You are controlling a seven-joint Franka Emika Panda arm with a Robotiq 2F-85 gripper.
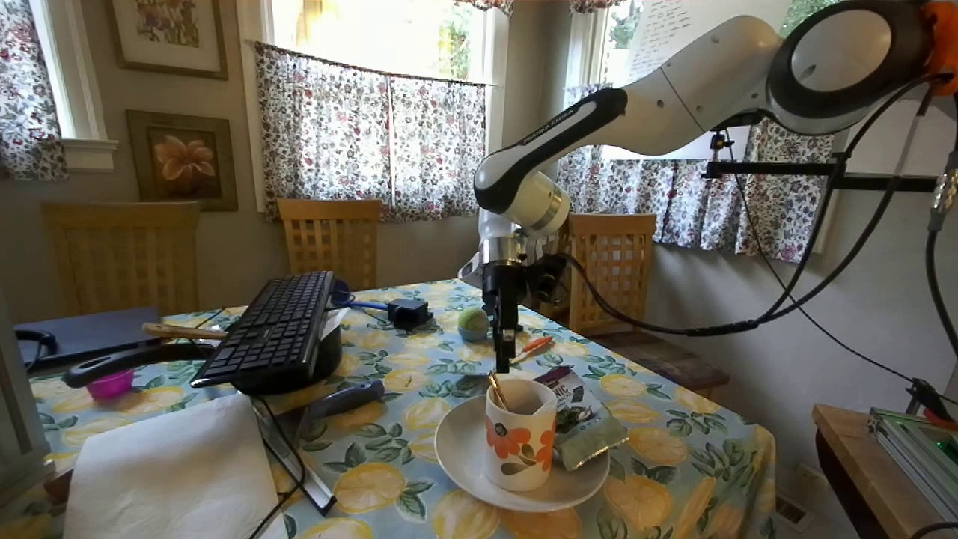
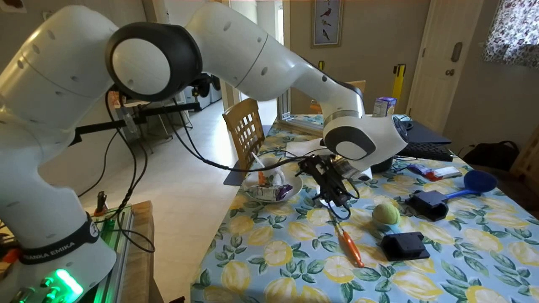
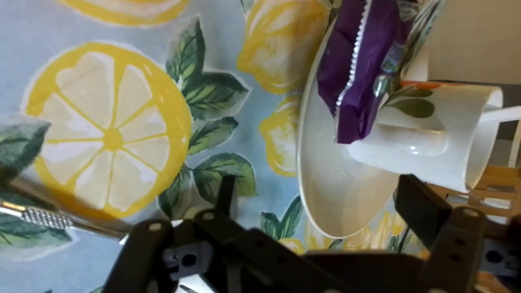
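Two fingers (image 3: 421, 203) of the gripper (image 3: 319, 187) stand wide apart, grasping nothing, and a careless sideways swing could make the nearer one tip the mug (image 3: 423, 136), at two o'clock from the gripper in the wrist view, standing on the plate (image 3: 338, 195). Counted there: one mug, one plate, one purple packet (image 3: 362, 93) at one o'clock; in an exterior view, one orange-handled tool (image 2: 353, 248) at five o'clock, one green ball (image 2: 386, 213), two black boxes (image 2: 427, 205).

White orange-flowered mug (image 1: 519, 448) stands upright on the pale plate (image 1: 459, 448); crinkled purple-and-green packet (image 1: 590, 425) slopes on that plate; orange-handled tool (image 2: 350, 245) lies near the plate.
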